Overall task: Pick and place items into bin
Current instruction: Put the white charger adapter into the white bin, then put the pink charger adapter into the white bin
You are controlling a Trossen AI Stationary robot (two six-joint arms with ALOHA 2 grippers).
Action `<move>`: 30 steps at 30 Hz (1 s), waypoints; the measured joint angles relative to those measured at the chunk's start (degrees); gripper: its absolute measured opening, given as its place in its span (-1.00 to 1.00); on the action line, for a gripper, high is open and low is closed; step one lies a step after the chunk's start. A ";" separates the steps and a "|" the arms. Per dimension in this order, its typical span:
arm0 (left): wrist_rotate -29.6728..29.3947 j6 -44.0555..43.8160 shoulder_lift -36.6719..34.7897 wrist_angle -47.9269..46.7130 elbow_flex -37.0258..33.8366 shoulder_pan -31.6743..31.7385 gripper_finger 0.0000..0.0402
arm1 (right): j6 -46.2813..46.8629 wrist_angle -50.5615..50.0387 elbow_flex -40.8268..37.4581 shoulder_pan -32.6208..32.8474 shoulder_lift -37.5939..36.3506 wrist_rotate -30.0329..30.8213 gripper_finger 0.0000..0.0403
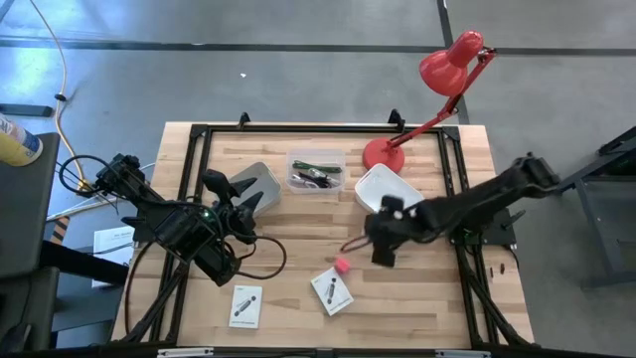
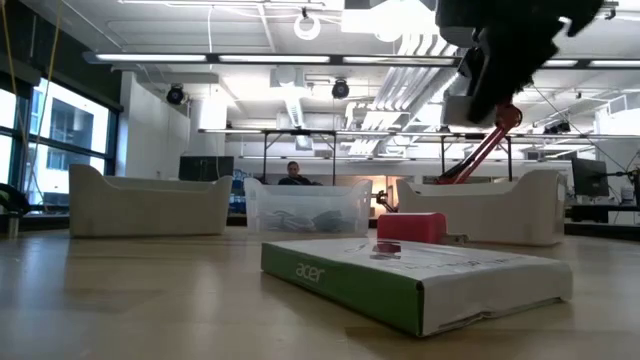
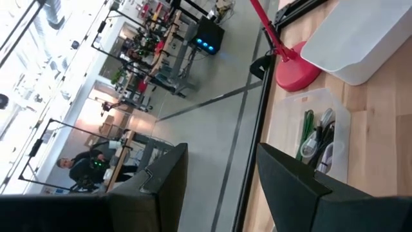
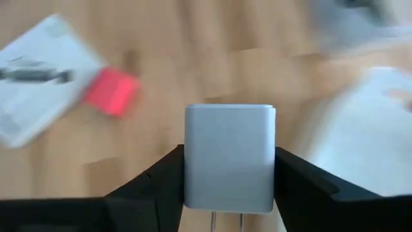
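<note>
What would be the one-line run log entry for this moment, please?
right gripper: shut on small white square charger, above table | left gripper: open, waiting table-left | small pink piece: on wooden table | clear plastic bin: holds green cable, other cables

Grey concrete floor [image 1: 298, 25], bright windows [image 2: 60, 125].

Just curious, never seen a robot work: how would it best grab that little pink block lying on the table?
Probably from straight above, closing on two opposite flat sides. The pink block is small, boxy and lies low on the wood, with open table all round and only a card nearby. The right tool is closest but already grips a white charger, so that must go first.
</note>
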 joint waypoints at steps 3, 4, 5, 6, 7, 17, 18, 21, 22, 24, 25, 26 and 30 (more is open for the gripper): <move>-0.01 -0.02 0.00 0.00 0.00 0.00 -0.14 | -0.03 -4.40 0.00 -3.21 -3.86 3.95 -0.08; 0.00 -0.02 0.00 0.00 0.00 0.00 -0.14 | -0.11 -5.67 0.00 -4.30 -4.87 5.08 -0.07; -0.01 -0.02 0.00 0.00 0.00 0.00 -0.14 | -0.30 -7.17 0.00 -5.65 -5.79 6.01 -0.05; 0.00 -0.02 0.00 0.00 0.00 0.00 -0.14 | -0.95 -8.50 0.00 -6.97 -6.45 6.73 -0.03; -0.01 -0.02 0.00 0.00 0.00 0.00 -0.14 | -1.65 -9.69 0.00 -8.30 -6.87 7.36 -0.01; 0.02 -0.04 0.00 0.00 0.00 0.00 -0.14 | -9.27 -9.59 0.00 -21.25 -6.69 7.47 -0.05; 0.02 -0.04 0.00 0.00 0.00 0.00 -0.14 | -9.44 -9.28 0.00 -22.33 -6.54 7.47 -0.07; 0.05 -0.08 0.00 0.02 0.00 0.00 -0.14 | -9.66 -8.99 0.00 -25.13 -6.45 6.39 -0.13; 0.20 -0.08 0.00 0.02 0.00 0.00 -0.14 | -9.90 -8.94 0.00 -25.87 -6.45 5.65 -0.14; 0.75 -0.12 0.00 0.02 0.00 0.00 -0.14 | -10.47 -8.57 0.00 -27.07 -6.45 3.97 -0.17; 0.87 -0.18 0.00 0.02 0.00 0.00 -0.14 | -10.65 -8.48 0.00 -27.47 -6.45 2.84 -0.19; 0.90 -0.24 0.00 0.04 0.00 0.00 -0.14 | -10.92 -8.32 0.00 -27.76 -6.45 1.49 -0.20; 0.90 -1.08 0.00 0.02 0.00 0.00 -0.14 | -12.95 -5.02 0.00 -27.76 -6.45 -5.73 -0.24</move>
